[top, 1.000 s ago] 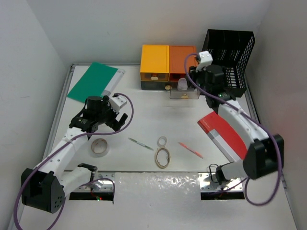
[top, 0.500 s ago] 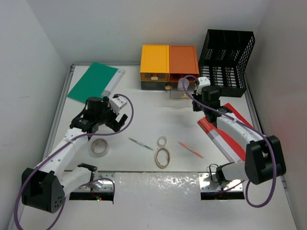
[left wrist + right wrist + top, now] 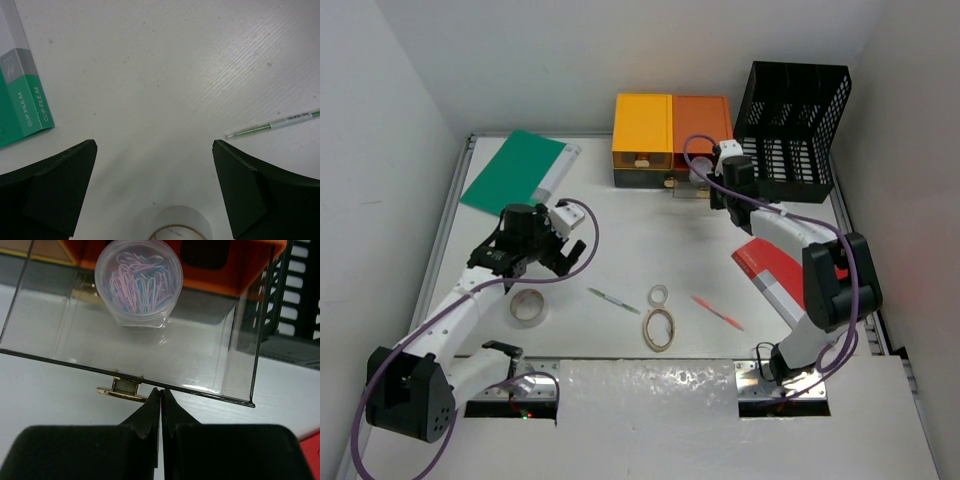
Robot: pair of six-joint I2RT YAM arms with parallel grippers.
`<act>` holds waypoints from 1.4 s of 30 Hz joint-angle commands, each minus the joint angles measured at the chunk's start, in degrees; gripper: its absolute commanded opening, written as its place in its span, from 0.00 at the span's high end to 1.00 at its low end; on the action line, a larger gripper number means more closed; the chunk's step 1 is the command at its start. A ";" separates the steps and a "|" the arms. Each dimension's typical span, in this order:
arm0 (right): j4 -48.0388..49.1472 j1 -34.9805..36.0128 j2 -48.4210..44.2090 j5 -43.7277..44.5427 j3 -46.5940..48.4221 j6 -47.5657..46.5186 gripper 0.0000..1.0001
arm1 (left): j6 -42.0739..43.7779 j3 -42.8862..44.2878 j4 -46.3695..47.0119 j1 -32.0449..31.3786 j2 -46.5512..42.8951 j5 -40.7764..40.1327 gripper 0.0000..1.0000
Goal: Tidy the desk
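The table [image 3: 620, 225] is a stiff white slab fixed under both arms. It is not something to grip, so the handling questions fall on the loose things lying on it. The left claw [image 3: 152, 165] hangs spread wide over bare surface toward the left edge, holding nothing. A roll of tape [image 3: 178, 226] sits just below its opening and a green pen [image 3: 272, 124] lies off to one side. The tape looks light and rigid and would best be pinched across its wall. The pen is thin and likely to roll, so it should be taken at mid-shaft with the fingers across it. The green clip file [image 3: 512, 170] at the far-left corner and the red folder [image 3: 785, 280] by the right edge are flat and probably slippery, easiest to take by an overhanging edge. The right claw [image 3: 161, 395] is pinched fully together with nothing between its fingers. Its tips are at the front lip of a clear drawer [image 3: 60, 357] near the far edge, just beside the drawer's brass handle [image 3: 121, 390]. Inside is a tub of paper clips [image 3: 138, 282], which looks light but may tip if the drawer is pushed sharply. The thin plastic lip probably calls for a gentle, square push.
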 commanded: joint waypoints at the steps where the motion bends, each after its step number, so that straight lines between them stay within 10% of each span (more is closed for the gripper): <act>1: 5.46 -0.12 2.34 2.64 4.44 0.78 1.00 | 0.83 -0.79 3.32 0.40 0.65 -0.53 0.00; 15: 8.36 -0.21 16.33 5.98 19.39 0.34 1.00 | 1.71 -1.76 6.13 0.40 3.82 -0.17 0.00; 37: 6.69 -0.65 10.30 5.02 15.18 -1.33 1.00 | 0.22 2.89 5.78 -0.21 7.23 -0.96 0.00; 40: 5.29 -0.56 4.32 5.37 9.13 0.07 0.93 | -1.45 9.30 5.43 -5.99 11.70 -6.13 0.01; 42: 4.76 -0.65 -0.60 5.02 4.39 1.30 0.69 | -1.46 16.14 5.87 -13.69 16.18 -14.18 0.01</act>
